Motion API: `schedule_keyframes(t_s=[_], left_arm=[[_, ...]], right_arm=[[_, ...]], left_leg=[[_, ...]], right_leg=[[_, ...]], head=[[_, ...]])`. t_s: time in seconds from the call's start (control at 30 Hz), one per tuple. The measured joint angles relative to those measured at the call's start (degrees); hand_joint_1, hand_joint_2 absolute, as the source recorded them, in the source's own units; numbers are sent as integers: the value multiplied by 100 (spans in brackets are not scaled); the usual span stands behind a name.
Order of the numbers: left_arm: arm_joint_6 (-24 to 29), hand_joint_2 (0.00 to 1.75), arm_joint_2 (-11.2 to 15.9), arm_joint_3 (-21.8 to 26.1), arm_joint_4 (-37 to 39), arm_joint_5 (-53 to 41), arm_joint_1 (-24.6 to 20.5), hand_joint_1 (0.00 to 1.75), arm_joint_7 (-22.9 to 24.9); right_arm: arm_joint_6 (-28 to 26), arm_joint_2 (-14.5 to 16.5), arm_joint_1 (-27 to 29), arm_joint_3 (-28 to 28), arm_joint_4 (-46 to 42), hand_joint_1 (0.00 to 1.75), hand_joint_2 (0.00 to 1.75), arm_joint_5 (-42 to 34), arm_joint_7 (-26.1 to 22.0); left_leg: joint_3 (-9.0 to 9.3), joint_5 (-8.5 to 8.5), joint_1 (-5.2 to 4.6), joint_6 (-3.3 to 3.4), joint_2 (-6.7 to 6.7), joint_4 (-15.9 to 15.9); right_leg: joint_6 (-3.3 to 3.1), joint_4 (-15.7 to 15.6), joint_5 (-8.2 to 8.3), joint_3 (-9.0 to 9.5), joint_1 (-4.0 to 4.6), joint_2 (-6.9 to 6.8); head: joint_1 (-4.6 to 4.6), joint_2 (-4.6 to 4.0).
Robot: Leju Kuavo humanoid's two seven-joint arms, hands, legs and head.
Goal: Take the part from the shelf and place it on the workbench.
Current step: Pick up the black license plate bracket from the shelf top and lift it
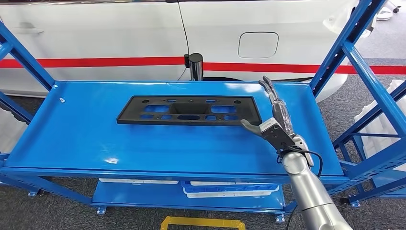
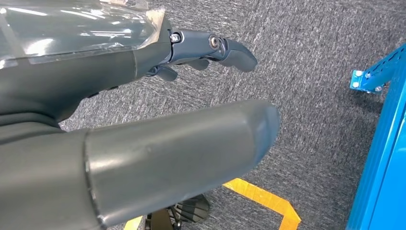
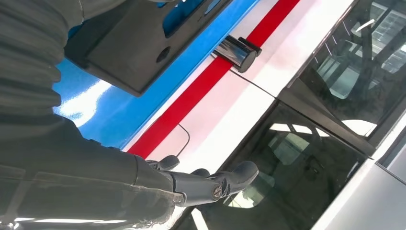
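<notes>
The blue shelf point(image 1: 72, 139) carries the black plastic part point(image 1: 189, 110) lying flat mid-deck. The right hand point(image 1: 274, 125) hovers beside its near right corner (fingers spread, empty); best to slide the thumb under that edge.

The part point(image 1: 188, 110) lies flat on the top shelf point(image 1: 72, 139) of the rack, toward the far side and about midway between left and right, its long side running left to right. The right hand point(image 1: 274, 125) is above the shelf just to the right of the part's right end, thumb pointing left toward the part's near right corner, fingers point(image 1: 268, 87) reaching to the far side. A car point(image 1: 119, 28) stands behind the rack, and a short post point(image 1: 195, 65) rises between the car and the shelf's far edge. Below the top shelf is 1 lower shelf point(image 1: 143, 196) with flat pieces point(image 1: 230, 189) on it. The left hand point(image 2: 119, 110) hangs over the floor point(image 2: 311, 72), near a rack foot point(image 2: 366, 79).
</notes>
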Motion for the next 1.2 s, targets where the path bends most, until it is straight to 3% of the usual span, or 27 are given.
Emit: schedule_keyframes(t_s=[0.13,0.2,0.47,0.67,0.9,1.2], left_arm=[[1,0,1,3,0,2,3,0,15],[2,0,2,17,0,30,11,0,1],[3,0,12,146,0,92,136,0,-124],[30,0,10,174,0,6,156,0,-101],[38,0,3,231,0,-100,161,0,-94],[6,0,-75,252,0,-489,44,0,74]], right_arm=[[82,-4,-8,-35,-159,0,175,-25,-14],[155,-1,-47,-39,-206,0,175,-36,-51],[234,64,-330,77,-617,0,175,195,-119],[1,-9,55,354,-1462,0,175,888,-106],[-364,-252,637,1193,-2442,0,175,1782,228],[-485,-373,603,2598,-2419,0,175,3146,1183]], left_leg=[[6,-4,21,-214,0,-19],[4,-3,21,-246,1,-20],[19,-1,-13,-249,-2,-10],[15,-8,-17,-246,-3,-10],[9,-21,-17,-241,-1,-11],[12,-19,-16,-242,-2,-12]], right_leg=[[-2,4,-2,0,9,-2],[-2,5,-1,2,7,-3],[0,0,0,12,-18,-11],[2,-6,-1,13,-22,-12],[16,-10,-11,14,-23,-10],[18,-8,-12,18,-23,-10]], head=[[1,0],[2,0],[2,0],[2,0],[2,0],[2,0]])
